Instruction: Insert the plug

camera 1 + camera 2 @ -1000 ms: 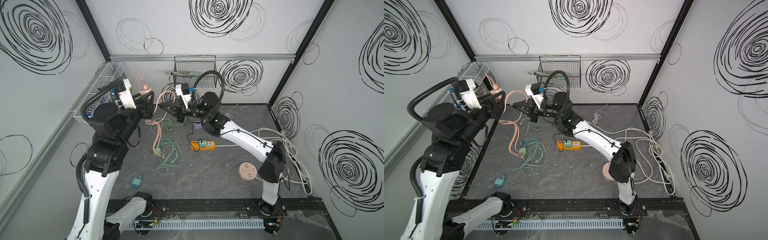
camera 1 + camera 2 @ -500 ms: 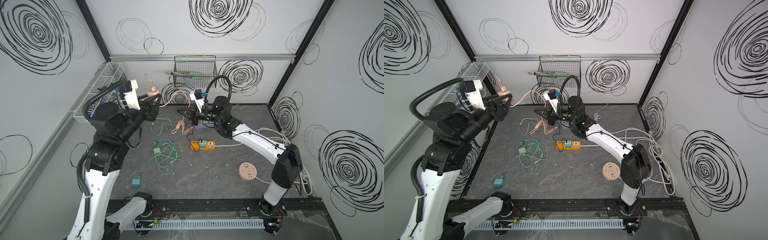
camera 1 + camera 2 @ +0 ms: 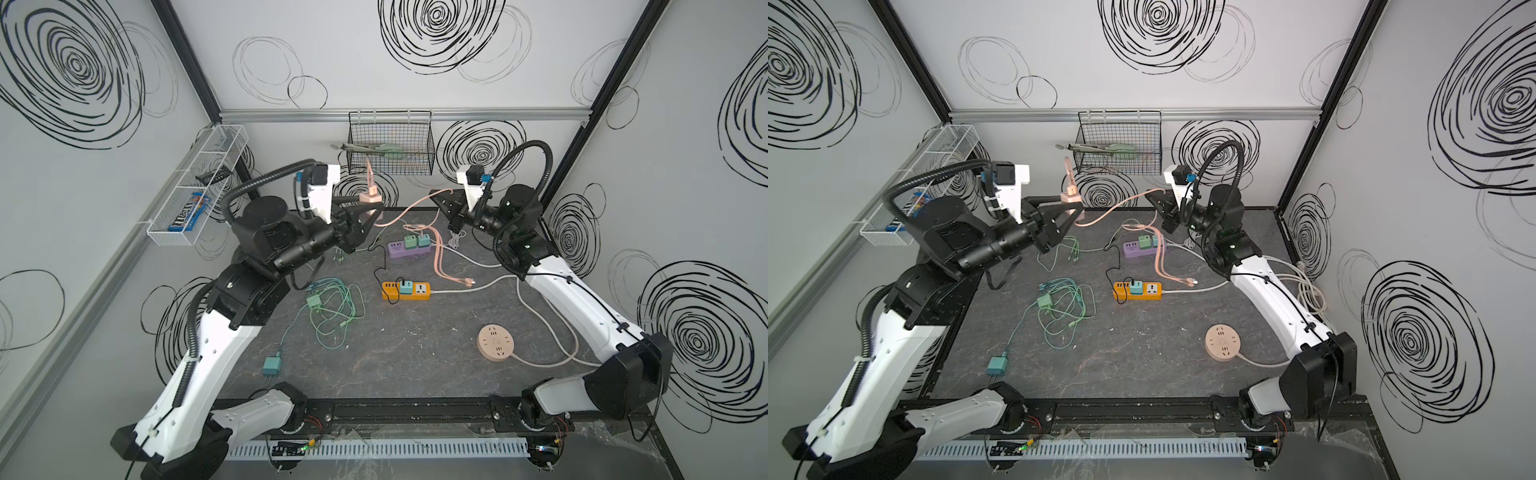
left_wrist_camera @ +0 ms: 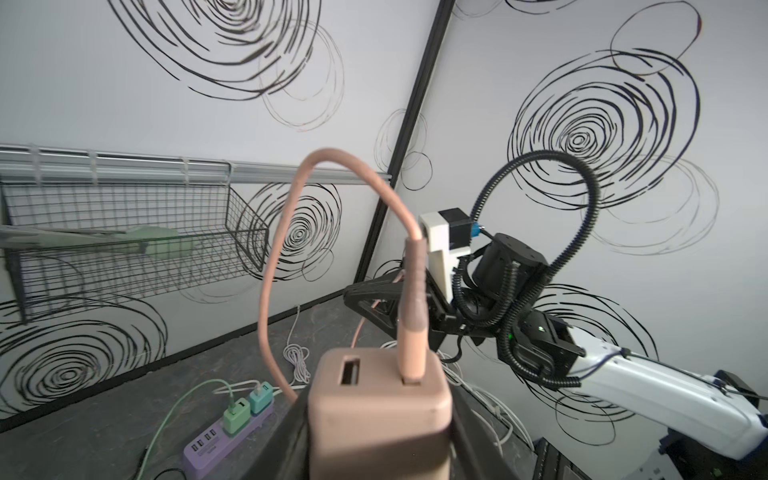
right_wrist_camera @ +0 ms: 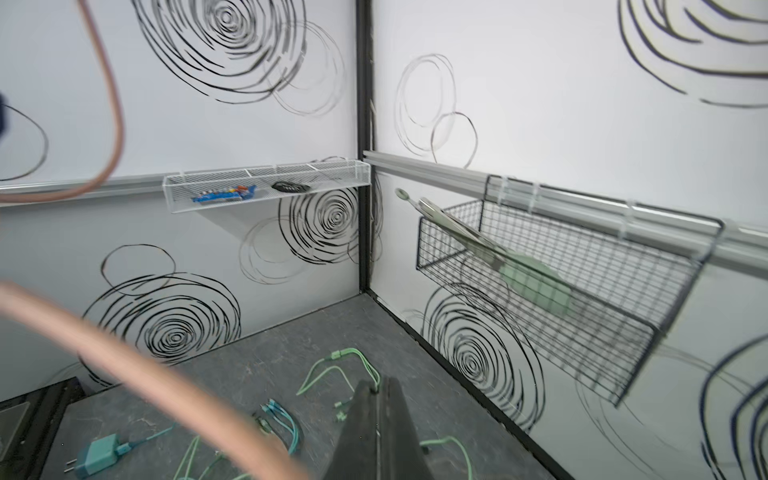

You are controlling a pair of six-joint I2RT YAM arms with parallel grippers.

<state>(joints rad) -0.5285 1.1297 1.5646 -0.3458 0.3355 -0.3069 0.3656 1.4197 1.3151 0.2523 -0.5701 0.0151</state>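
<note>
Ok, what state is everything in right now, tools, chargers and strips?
left tool: shut on pink charger, held aloft.
right tool: shut on the pink cable.
pink charger: pink cable in one USB port, other port empty.
purple power strip: two adapters plugged in.
orange power strip: one teal adapter in, big socket free.
round socket hub: nothing plugged in.
teal charger: unplugged, lying loose.

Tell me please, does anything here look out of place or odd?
The pink charger is up in the air in the left gripper, not on the table. Its pink cable hangs across to the shut right gripper, then drops to the table. Green cables lie tangled.
</note>
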